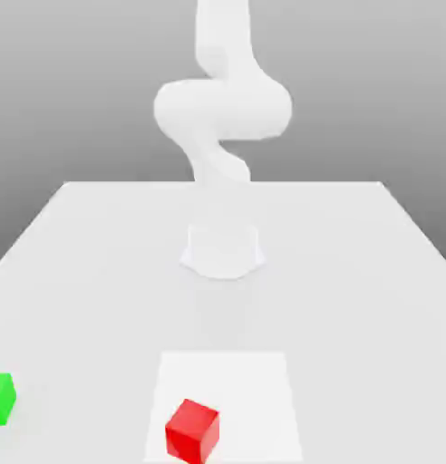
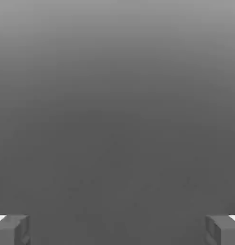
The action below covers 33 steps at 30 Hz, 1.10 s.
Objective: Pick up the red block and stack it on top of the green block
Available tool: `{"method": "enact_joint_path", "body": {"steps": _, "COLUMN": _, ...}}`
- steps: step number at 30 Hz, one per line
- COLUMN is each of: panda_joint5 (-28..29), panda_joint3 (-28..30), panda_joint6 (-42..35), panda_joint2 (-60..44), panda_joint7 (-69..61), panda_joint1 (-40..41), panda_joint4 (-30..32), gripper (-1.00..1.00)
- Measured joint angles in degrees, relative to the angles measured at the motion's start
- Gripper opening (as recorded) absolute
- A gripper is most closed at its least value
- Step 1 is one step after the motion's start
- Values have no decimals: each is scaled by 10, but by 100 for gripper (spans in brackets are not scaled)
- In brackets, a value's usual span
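The red block (image 1: 192,430) sits on the white table (image 1: 353,272) near its front edge, about at the middle, on a brighter square patch. The green block (image 1: 0,399) rests at the exterior view's far left, cut by the picture's edge, well apart from the red one. In the hand view my gripper (image 2: 117,229) is open: its two grey fingertips (image 2: 12,230) stand far apart at the picture's corners with nothing between them, against plain grey background.
The arm's round base (image 1: 223,250) stands mid-table behind the blocks, and the white arm (image 1: 222,109) rises from it and curls upward out of the picture. The table's side edges run toward the back.
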State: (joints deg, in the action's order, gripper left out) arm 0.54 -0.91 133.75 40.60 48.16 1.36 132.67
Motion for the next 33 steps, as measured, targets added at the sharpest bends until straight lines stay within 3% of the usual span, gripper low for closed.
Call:
{"method": "enact_joint_path", "body": {"steps": 16, "panda_joint5": 36, "panda_joint3": -27, "panda_joint6": 126, "panda_joint2": -336, "panda_joint7": 150, "panda_joint1": 58, "panda_joint4": 57, "gripper": 0}}
{"method": "enact_joint_path", "body": {"steps": 29, "panda_joint5": 21, "panda_joint3": -17, "panda_joint6": 265, "panda_joint2": -604, "panda_joint7": 211, "panda_joint1": 63, "panda_joint4": 78, "gripper": 0}}
{"method": "enact_joint_path", "body": {"steps": 30, "panda_joint5": 23, "panda_joint3": -15, "panda_joint6": 280, "panda_joint2": -621, "panda_joint7": 212, "panda_joint1": 61, "panda_joint4": 75, "gripper": -100}}
{"method": "enact_joint_path", "body": {"steps": 33, "panda_joint5": 23, "panda_joint3": -15, "panda_joint6": 280, "panda_joint2": -621, "panda_joint7": 212, "panda_joint1": 61, "panda_joint4": 75, "gripper": -100}}
